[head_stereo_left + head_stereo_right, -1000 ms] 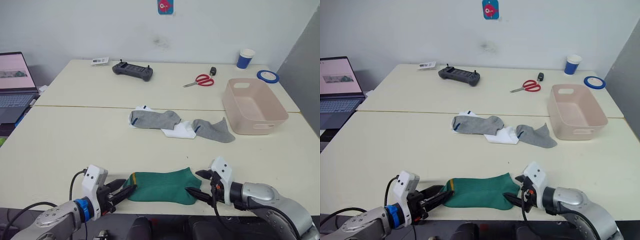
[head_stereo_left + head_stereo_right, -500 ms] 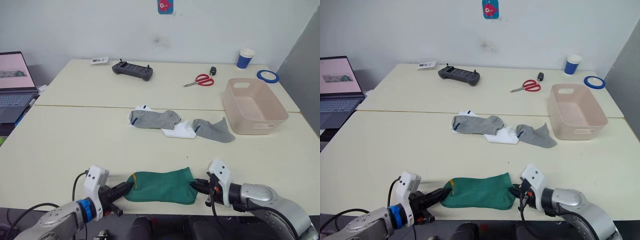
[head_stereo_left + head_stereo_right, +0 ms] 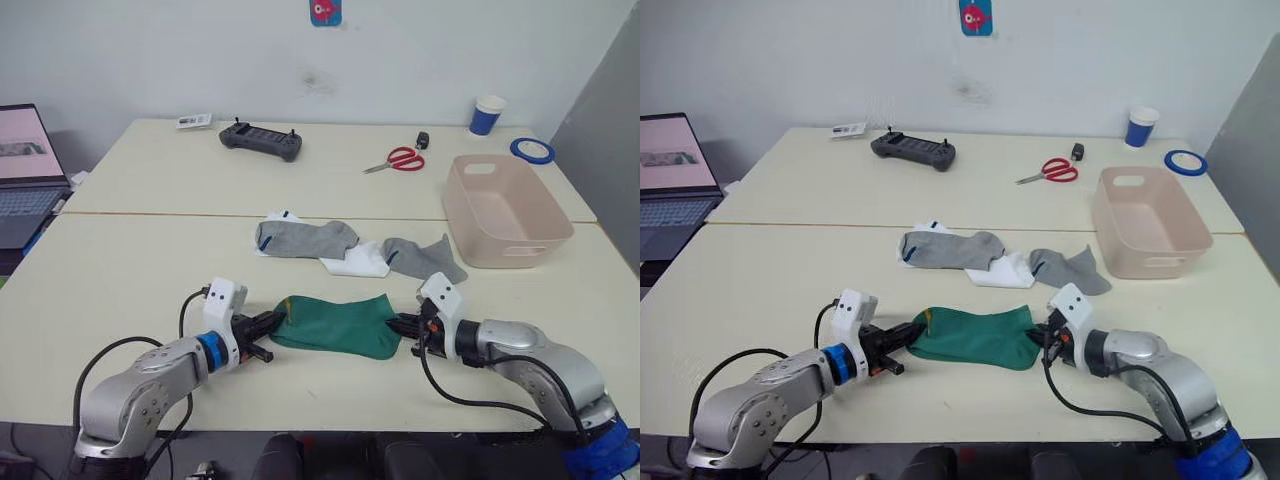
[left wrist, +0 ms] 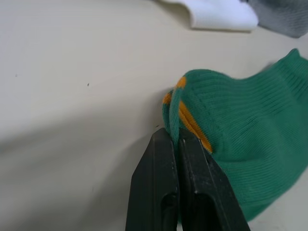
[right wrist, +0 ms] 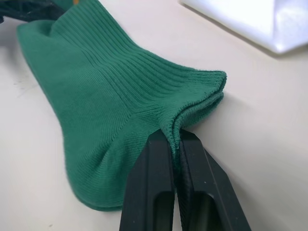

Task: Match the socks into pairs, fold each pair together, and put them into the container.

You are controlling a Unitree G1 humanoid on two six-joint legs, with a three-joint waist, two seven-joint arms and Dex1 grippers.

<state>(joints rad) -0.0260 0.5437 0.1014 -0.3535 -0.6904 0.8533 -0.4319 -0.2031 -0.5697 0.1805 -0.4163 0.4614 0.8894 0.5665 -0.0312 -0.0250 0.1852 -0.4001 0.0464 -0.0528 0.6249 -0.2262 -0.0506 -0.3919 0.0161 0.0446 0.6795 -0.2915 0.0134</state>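
Near table edge: green pair (image 3: 337, 325), between both grippers
Left gripper (image 3: 272, 327): clamped on the orange-marked end
Right gripper (image 3: 402, 327): clamped on the ribbed cuff
Grey and white socks (image 3: 350, 250): heaped beyond it
Container (image 3: 506, 211): far right, well apart

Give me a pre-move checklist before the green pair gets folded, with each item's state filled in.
1. Left gripper shut on the green pair at its orange-marked end: ok.
2. Right gripper shut on the ribbed cuff end: ok.
3. Both green socks stacked together: ok, two cuff edges show in the right wrist view.
4. Pair clear of the grey socks and white sock: ok, apart.
5. Container open and empty: ok.
6. Both layers held at the left end: cannot tell.
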